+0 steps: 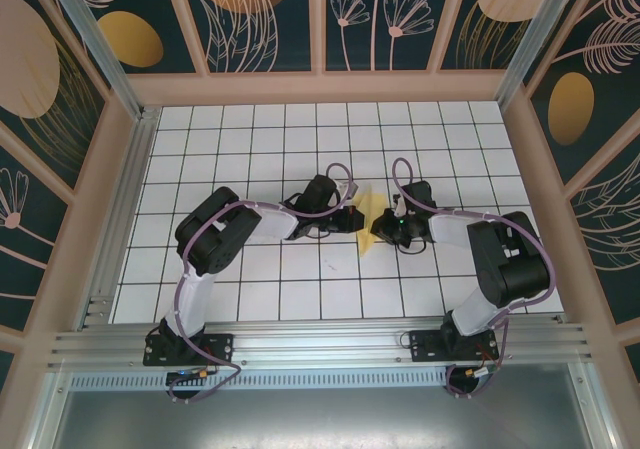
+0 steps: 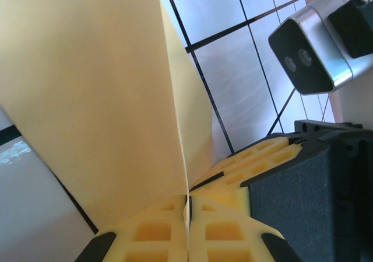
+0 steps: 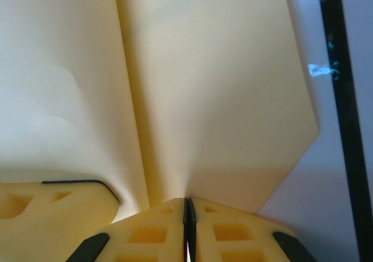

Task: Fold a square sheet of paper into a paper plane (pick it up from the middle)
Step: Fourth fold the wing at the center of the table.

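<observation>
The pale yellow paper [image 1: 372, 207] is folded along a centre crease. The left hand [image 2: 187, 214] pinches it, clamped tight, and the right hand's fingertips rest on it.

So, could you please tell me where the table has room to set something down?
The far tile rows along the back wall are bare, as are the near tiles between the arm bases. The centre is crowded: left gripper pinches the yellow paper and right gripper rests on it.
</observation>
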`<state>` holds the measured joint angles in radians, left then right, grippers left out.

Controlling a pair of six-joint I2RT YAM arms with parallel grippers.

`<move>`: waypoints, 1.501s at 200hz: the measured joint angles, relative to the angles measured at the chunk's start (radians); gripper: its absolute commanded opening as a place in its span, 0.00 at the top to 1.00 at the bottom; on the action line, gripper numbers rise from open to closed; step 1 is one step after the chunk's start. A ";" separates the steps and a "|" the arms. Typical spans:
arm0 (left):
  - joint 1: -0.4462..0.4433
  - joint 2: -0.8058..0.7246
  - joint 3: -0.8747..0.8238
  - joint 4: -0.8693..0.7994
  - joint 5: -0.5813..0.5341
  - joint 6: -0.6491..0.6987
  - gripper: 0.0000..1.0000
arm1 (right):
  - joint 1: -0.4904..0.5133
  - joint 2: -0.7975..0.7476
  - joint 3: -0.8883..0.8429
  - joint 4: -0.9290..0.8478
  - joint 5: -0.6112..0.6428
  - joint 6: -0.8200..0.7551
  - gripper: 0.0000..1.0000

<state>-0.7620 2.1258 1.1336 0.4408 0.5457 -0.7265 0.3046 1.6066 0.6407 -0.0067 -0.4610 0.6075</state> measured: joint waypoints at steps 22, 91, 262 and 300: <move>0.003 0.000 0.000 -0.002 0.003 0.009 0.98 | 0.000 0.000 0.000 0.000 0.000 0.000 0.88; 0.017 0.009 0.015 -0.030 0.018 0.043 0.99 | -0.002 0.000 0.000 0.000 0.004 0.000 0.86; 0.028 0.030 0.045 -0.047 0.044 0.068 0.99 | 0.043 -0.198 -0.045 -0.028 0.011 -0.061 0.70; 0.028 0.030 0.045 -0.029 0.049 0.060 0.98 | 0.079 -0.182 -0.061 -0.027 0.006 -0.083 0.76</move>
<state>-0.7338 2.1559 1.1782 0.4118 0.5945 -0.6670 0.3836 1.4250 0.5797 -0.0334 -0.4545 0.5243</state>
